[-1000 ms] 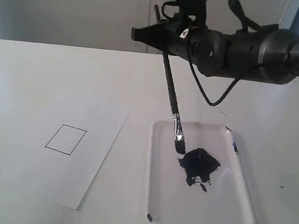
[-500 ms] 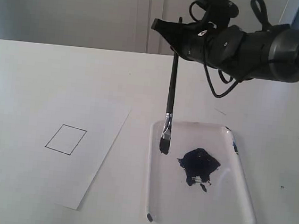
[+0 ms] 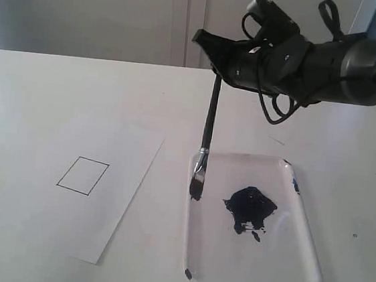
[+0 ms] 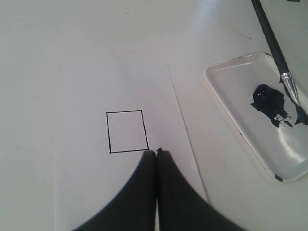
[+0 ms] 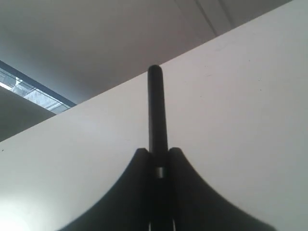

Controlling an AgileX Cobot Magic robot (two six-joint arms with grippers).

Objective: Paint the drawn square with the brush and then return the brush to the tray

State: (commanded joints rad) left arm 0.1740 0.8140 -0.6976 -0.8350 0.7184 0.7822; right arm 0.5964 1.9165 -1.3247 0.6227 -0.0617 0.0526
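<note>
Gripping the brush (image 3: 209, 116) high on its black handle, our right pincer (image 3: 218, 69) is clamped tight on it and hangs it nearly upright, tip down; the dark wet tip sits at the left rim of the tray (image 3: 296, 260), apart from the paint blot (image 3: 250, 207); our left pincer (image 4: 156, 152) has its jaws pressed together on nothing, held well up off the paper sheet (image 3: 122, 154), out of the exterior view; the desk (image 3: 46, 85) carries sheet and tray side by side. We judge the brush loaded and the painting not begun; the square's inside is blank white, so filling it and returning the brush are both left. Compared with a second ago, the tip has left the blot's edge and shifted toward the sheet; the handle has swung straighter; the square is unchanged.
</note>
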